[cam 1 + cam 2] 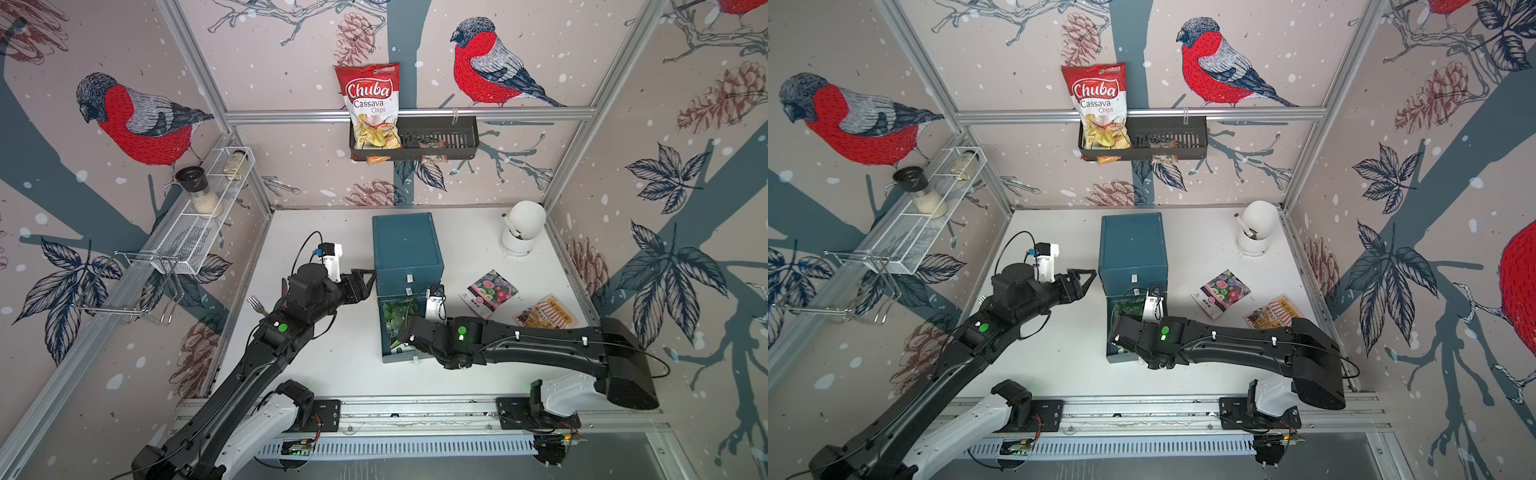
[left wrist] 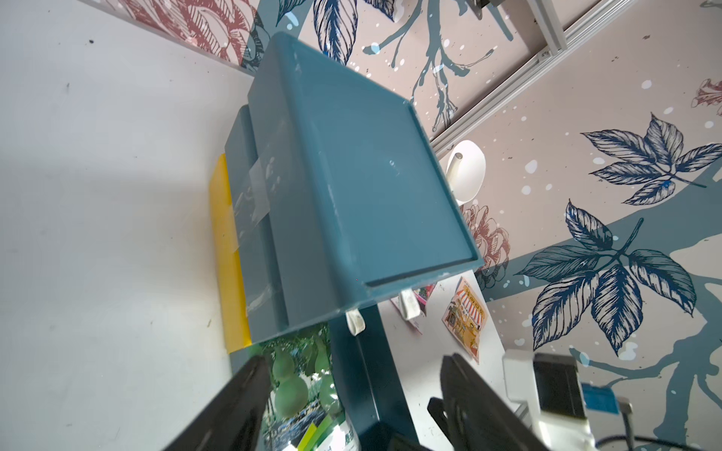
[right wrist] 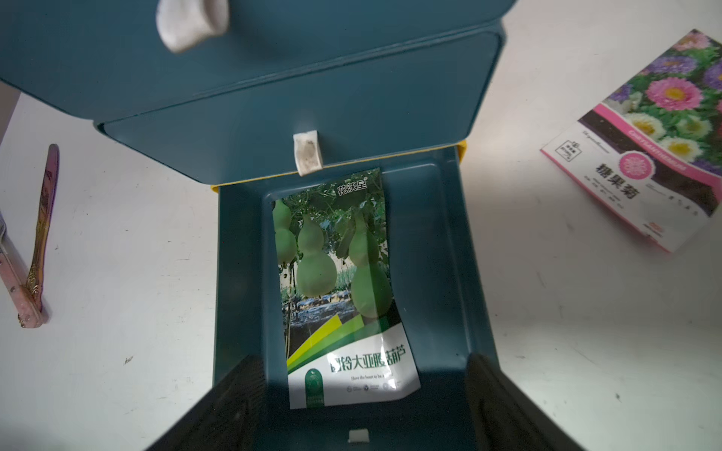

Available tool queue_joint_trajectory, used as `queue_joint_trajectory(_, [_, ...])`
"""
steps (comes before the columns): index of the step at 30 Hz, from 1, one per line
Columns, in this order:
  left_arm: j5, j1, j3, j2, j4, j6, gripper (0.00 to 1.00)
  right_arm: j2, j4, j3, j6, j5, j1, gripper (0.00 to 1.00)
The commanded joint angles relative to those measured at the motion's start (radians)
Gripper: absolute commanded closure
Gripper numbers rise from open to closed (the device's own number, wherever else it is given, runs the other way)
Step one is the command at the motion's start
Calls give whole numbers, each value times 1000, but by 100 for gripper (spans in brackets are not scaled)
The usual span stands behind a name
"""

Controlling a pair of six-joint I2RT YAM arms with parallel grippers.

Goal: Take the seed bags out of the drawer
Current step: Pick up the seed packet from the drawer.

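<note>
Right gripper (image 3: pixel 363 371) hangs spread over the open drawer (image 3: pixel 474 273), holding nothing. Left gripper (image 2: pixel 353 361) is also spread and empty, beside the cabinet (image 1: pixel 405 245).

Table (image 1: pixel 332 357), top view, right of centre: flower bag (image 1: pixel 490 293) and orange bag (image 1: pixel 546 313) are already out.

Remaining: green bag (image 3: pixel 340 281), flat on the drawer floor.

Judgement: the drawer wall crowds only its left long edge. Bare table lies lower centre.

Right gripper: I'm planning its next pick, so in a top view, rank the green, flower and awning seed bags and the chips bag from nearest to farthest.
1. Green bag, in the open drawer under the right gripper.
2. Flower bag, on the table right of the drawer.
3. Awning bag, farther right.
4. Chips bag, in the back-wall rack.
</note>
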Motion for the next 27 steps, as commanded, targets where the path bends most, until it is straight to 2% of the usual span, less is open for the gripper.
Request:
queue_joint_trajectory(1, [4,3,-65,-42,-23,-42,27,51,65,-4,-50,-34,-31,15])
queue_joint_trajectory(9, [48,-3,-232,-102,13,-117,31,182,147,-46,-36,-118,-102,19])
queue_joint_trajectory(14, [50,-24,-297,-116,21,-147,35,217,179,-41,-34,-146,-102,21])
queue_joint_trajectory(23, [-7,-171,-395,-68,120,-225,38,239,301,-93,-33,-235,-118,25])
queue_joint_trajectory(27, [-15,-200,-407,-32,152,-242,40,223,358,-99,-61,-257,-117,30])
